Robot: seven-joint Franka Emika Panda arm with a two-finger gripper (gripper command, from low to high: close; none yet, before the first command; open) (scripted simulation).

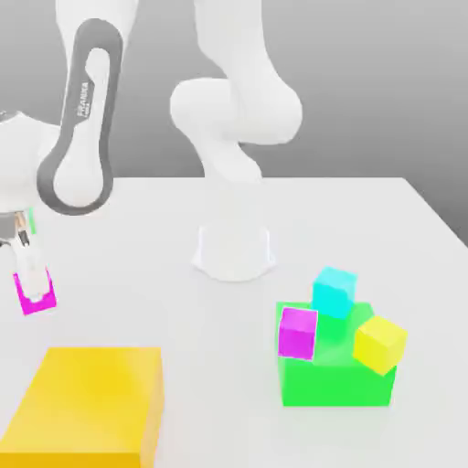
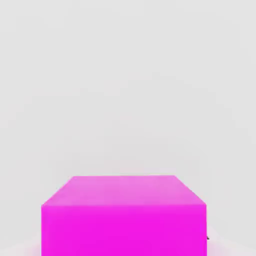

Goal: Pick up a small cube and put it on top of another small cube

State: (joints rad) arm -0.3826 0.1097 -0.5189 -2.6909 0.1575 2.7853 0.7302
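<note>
At the exterior view's left edge, the gripper [image 1: 33, 283] is clenched around the small plain bright pink-magenta cube [image 1: 37, 294]. The grasp looks done; carrying and stacking it on another small cube remains.

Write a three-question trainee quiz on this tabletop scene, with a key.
1. True or false: the fingers are shut on the small bright pink-magenta cube.
2. Which colours are the small cubes resting on the large green block?
3. Multiple choice: the large yellow block lies toward the exterior view's A) left B) right.

Key: 1 true; 2 purpler magenta, cyan, yellow; 3 A.
</note>
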